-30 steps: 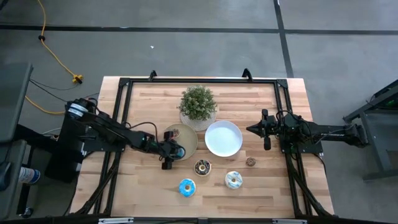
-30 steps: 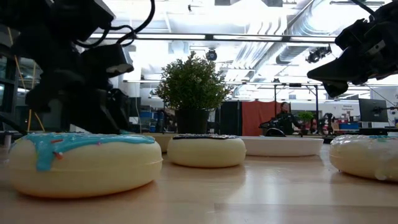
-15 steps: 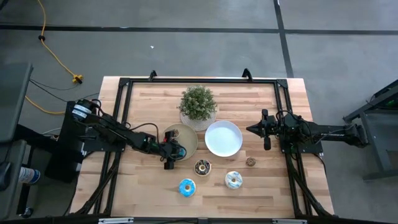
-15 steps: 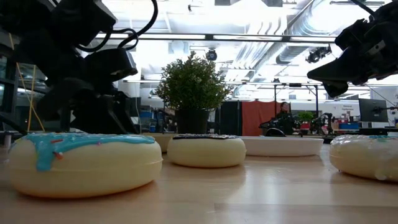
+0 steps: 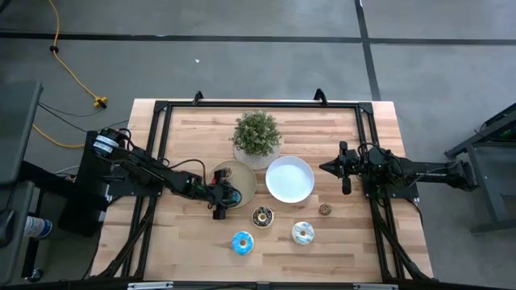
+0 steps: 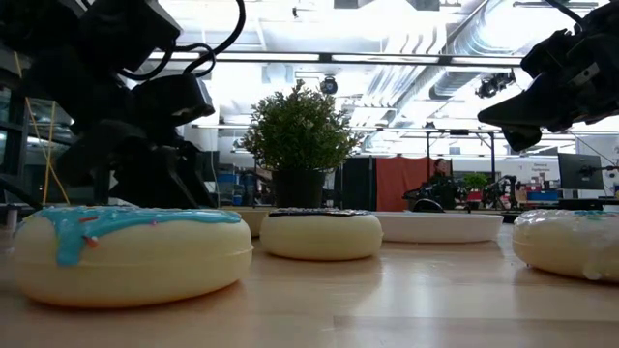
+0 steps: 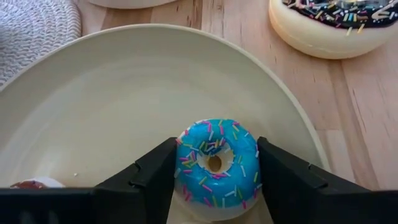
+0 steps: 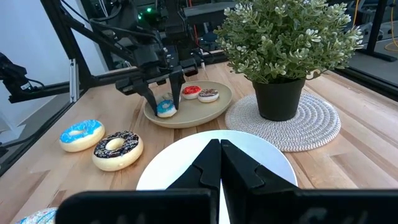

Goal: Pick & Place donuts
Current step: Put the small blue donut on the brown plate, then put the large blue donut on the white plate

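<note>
My left gripper (image 5: 226, 197) stands over the near side of the round tan plate (image 5: 239, 174) and is shut on a small blue-iced donut with sprinkles (image 7: 214, 165). A small red donut (image 8: 191, 91) and a small brown donut (image 8: 208, 94) lie flat on the same plate. On the table lie a large blue-iced donut (image 5: 242, 242), a large chocolate donut with sprinkles (image 5: 263, 216), a large pale-iced donut (image 5: 303, 234) and a small brown donut (image 5: 325, 209). My right gripper (image 5: 345, 169) is shut and empty, hovering just right of the white plate (image 5: 290, 179). My left gripper pinches the small blue donut by two opposite points of its outer rim (image 7: 180, 163) between its two fingers (image 7: 152, 174). The fingers come at a slant, pointing down and toward the table's right. The donut lies level, icing up, low inside the tan plate near its near rim; I cannot tell whether it rests on the plate.
A potted plant (image 5: 256, 137) on a round woven mat stands behind the two plates. A black frame (image 5: 258, 105) runs along the table's far, left and right sides. Bare wood lies along the near edge on both sides of the loose donuts.
My left gripper has shifted a little toward the table's right over the tan plate, then has kept still. My right arm has kept still.
</note>
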Tool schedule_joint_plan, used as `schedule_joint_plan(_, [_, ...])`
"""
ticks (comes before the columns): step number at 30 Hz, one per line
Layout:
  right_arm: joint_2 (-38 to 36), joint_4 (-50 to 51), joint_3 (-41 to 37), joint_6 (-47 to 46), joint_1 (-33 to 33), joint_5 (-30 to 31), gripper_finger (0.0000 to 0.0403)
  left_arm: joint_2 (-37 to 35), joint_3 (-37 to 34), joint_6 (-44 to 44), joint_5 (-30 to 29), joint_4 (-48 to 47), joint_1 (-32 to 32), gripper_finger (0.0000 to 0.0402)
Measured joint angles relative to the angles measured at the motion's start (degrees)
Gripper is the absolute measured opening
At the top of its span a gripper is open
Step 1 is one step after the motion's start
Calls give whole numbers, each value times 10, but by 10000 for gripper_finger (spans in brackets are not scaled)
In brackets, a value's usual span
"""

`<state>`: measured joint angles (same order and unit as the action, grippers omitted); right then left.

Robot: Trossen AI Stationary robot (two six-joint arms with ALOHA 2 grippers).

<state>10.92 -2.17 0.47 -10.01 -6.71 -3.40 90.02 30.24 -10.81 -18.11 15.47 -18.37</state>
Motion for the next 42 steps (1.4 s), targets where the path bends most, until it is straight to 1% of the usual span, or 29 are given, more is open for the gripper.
schedule_joint_plan(3, [0,0,0,0,0,0,0,0,0,0,-2,7,0,219])
schedule_joint_plan(9, [0,0,0,0,0,0,0,0,0,0,-9,11,0,277])
schedule_joint_plan(12, [0,0,0,0,0,0,0,0,0,0,-9,11,0,293])
schedule_joint_plan(15, [0,0,0,0,0,0,0,0,0,0,-14,11,0,299])
schedule_joint_plan(19, [0,0,0,0,0,0,0,0,0,1,-45,15,0,301])
schedule_joint_plan(22, [0,0,0,0,0,0,0,-1,0,1,-61,53,0,301])
schedule_joint_plan(27, [0,0,0,0,0,0,0,-15,0,22,-60,105,0,301])
schedule_joint_plan(30, [0,0,0,0,0,0,0,-31,0,29,-36,122,-1,301])
schedule_joint_plan(33, [0,0,0,0,0,0,0,-50,0,31,0,119,-1,301])
schedule_joint_plan(42, [0,0,0,0,0,0,0,-102,9,30,136,105,0,301])
